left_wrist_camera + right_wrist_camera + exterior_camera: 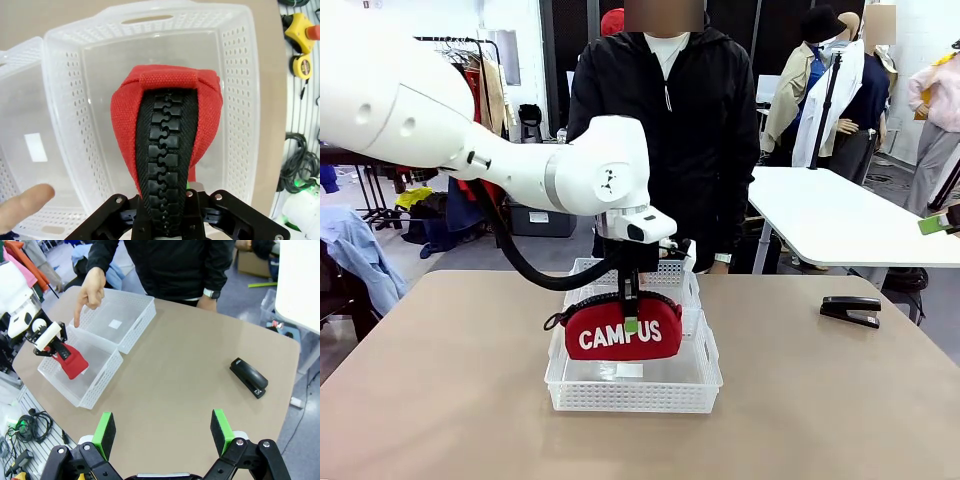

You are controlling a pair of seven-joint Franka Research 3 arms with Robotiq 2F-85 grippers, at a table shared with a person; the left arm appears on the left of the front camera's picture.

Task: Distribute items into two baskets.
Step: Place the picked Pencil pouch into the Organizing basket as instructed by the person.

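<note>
Near basket at frame centre partly hidden behind pouch and left gripper, person's finger cut by lower left edge, label unreadable.

bright, even indoor light, soft shadow under the stapler, wrist views bowed at edges

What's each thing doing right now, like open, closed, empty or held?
Near basket, empty.
Far basket, empty.
Red pouch, zipped shut, held over near basket.
Left end effector, shut on the pouch.
Right end effector, open, empty.
Stapler, closed, lying on table.
Person's hand, pointing down.
</note>
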